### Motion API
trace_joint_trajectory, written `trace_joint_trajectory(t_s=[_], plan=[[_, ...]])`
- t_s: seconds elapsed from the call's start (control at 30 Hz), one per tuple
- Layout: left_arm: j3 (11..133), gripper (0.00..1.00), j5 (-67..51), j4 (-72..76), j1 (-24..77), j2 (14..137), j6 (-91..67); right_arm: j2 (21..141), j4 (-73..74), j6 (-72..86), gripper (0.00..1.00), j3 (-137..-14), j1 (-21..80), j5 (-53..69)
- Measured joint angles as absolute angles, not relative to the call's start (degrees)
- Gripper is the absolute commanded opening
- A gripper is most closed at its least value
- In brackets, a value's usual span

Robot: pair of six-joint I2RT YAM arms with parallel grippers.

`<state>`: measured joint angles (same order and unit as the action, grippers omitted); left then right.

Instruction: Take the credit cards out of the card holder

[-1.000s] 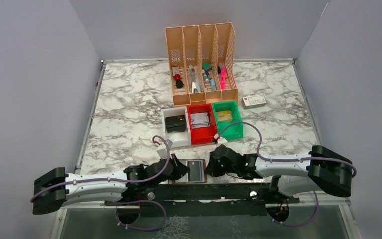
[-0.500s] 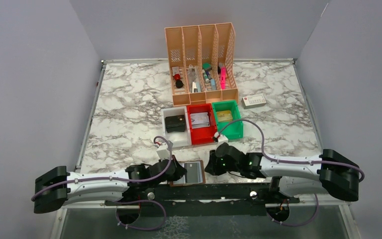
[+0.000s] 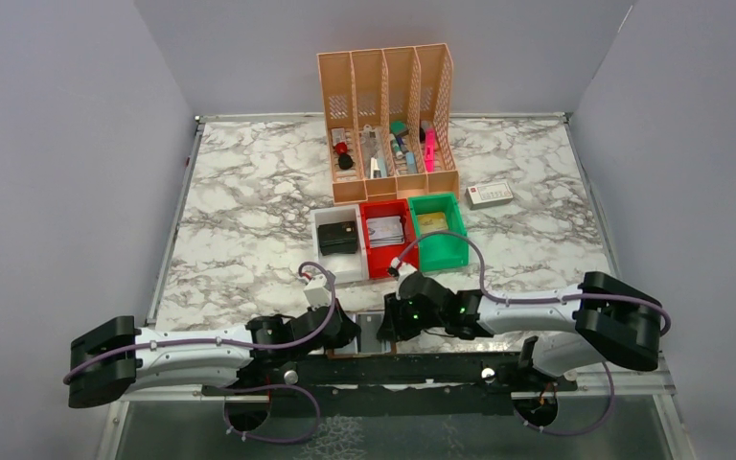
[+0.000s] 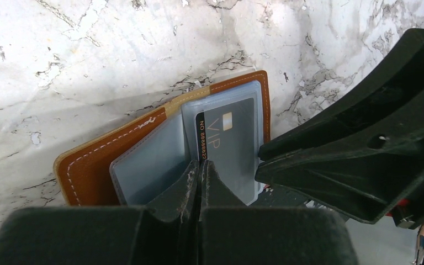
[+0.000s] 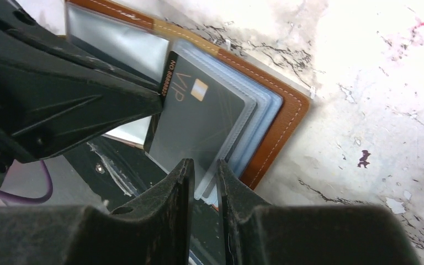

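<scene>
Card holder (image 4: pixel 88 171) open at near edge, both tools on it

Holder lies spread at the middle of the tabletop's (image 3: pixel 249 211) near edge, clear sleeves facing up. Dark VIP credit card (image 5: pixel 199 116) sits inside the top sleeve. Left tool (image 4: pixel 199 165) is fully closed, tips against the sleeves. Right tool (image 5: pixel 203 165) has jaws slightly parted with the sleeve edge between them; cannot tell if gripped.

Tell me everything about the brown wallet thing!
The card holder is brown, leather-looking, with pale stitching, lying open flat on the marble table. Inside are clear plastic sleeves; one holds a dark card marked VIP. The left end effector, shut, touches its middle; the right end effector is at the sleeves' edge.
</scene>
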<state>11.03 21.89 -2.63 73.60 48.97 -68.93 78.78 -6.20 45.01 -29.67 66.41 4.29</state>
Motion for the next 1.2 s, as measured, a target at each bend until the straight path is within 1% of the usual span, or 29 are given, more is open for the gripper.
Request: trace_joint_trajectory(t_s=[0.23,0.3,0.53,1.2], plan=[[11.46,0.0,22.22,-3.97,73.56,48.03,-68.71,80.44,-6.92,46.39,0.26,-29.71,66.41,4.12],[11.53,0.0,22.44,-4.95,73.56,47.55,-68.55,80.9,-7.77,47.46,0.21,-29.56,66.41,3.99],[11.57,0.0,22.63,-7.14,73.56,46.04,-68.53,81.73,-8.34,49.54,0.01,-29.32,66.41,1.87],[12.53,0.0,24.95,-12.8,73.49,42.87,-68.62,86.8,-1.19,44.42,0.01,-37.5,67.07,-6.76]])
